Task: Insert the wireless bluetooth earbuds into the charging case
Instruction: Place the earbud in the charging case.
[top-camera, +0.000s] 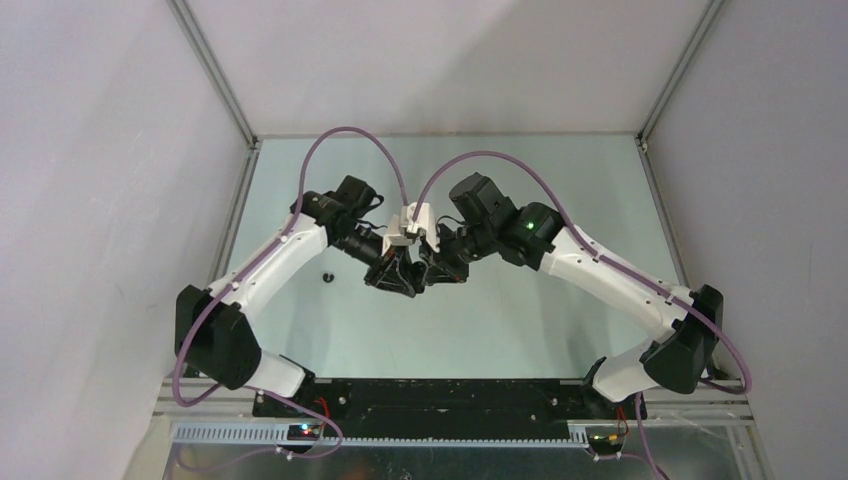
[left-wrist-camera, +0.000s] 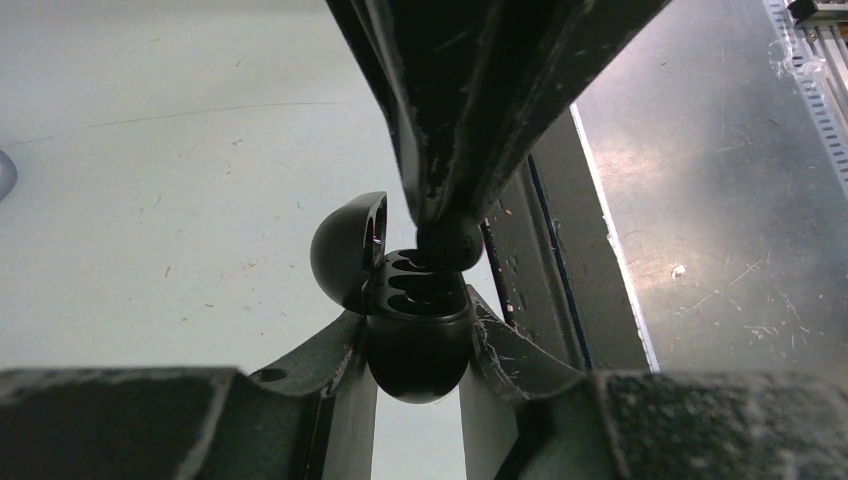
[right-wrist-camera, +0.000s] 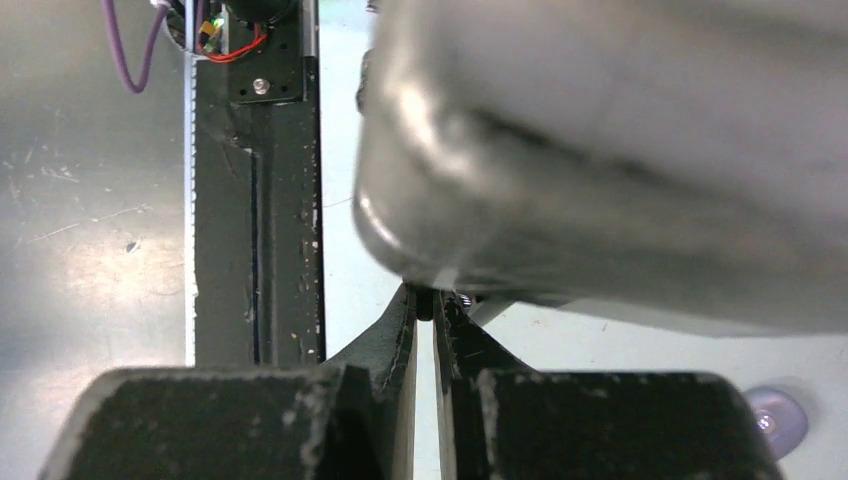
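Note:
My left gripper (left-wrist-camera: 418, 320) is shut on the black charging case (left-wrist-camera: 418, 360) and holds it above the table, with its lid (left-wrist-camera: 345, 248) swung open to the left. My right gripper (right-wrist-camera: 428, 305) is shut on a glossy black earbud (left-wrist-camera: 450, 243) and holds it right at the case's far slot, touching the rim. In the top view both grippers, left (top-camera: 398, 280) and right (top-camera: 432, 272), meet at the table's middle. A second black earbud (top-camera: 326, 276) lies on the table to the left. A pale purple rounded piece (right-wrist-camera: 775, 420) lies on the table.
The left wrist's pale camera housing (right-wrist-camera: 600, 150) fills the right wrist view, close above the right fingers. A black base rail (top-camera: 430, 395) runs along the near edge. Enclosure walls and metal posts (top-camera: 215, 70) ring the pale green table (top-camera: 560, 330).

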